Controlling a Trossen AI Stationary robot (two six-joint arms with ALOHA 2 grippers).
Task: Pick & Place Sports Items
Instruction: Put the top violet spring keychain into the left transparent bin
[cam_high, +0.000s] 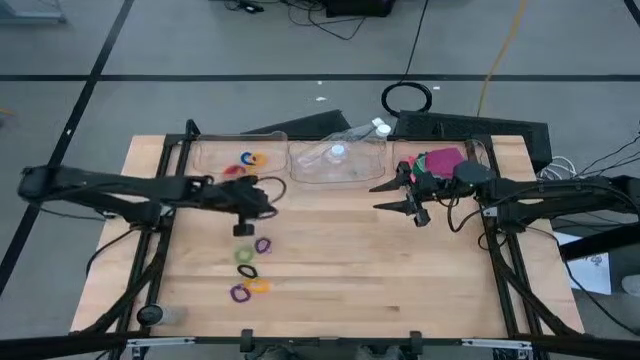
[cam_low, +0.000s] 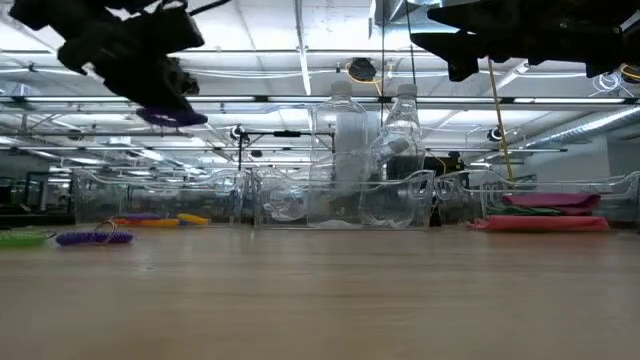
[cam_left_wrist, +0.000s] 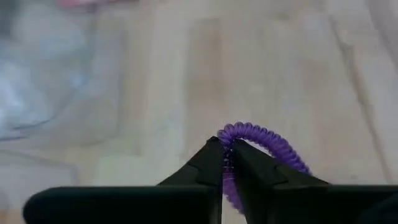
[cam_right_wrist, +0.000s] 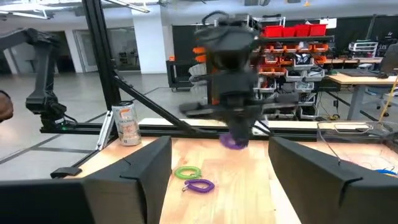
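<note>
Jaws of your left gripper are clamped on a purple coiled ring, lifted clear of the table and hanging near the left clear tray. Your right gripper waits with jaws apart, just in front of the right tray.

Progress, judged from the layout, is roughly midway. The left tray already holds a few rings in orange, red and blue; the right tray holds the flat pieces, pink and green showing. Still loose on the table is a cluster of rings: purple, green, black and orange.

The held ring is a spiral elastic loop, glossy, slightly stretched where the fingertips pinch it.
</note>
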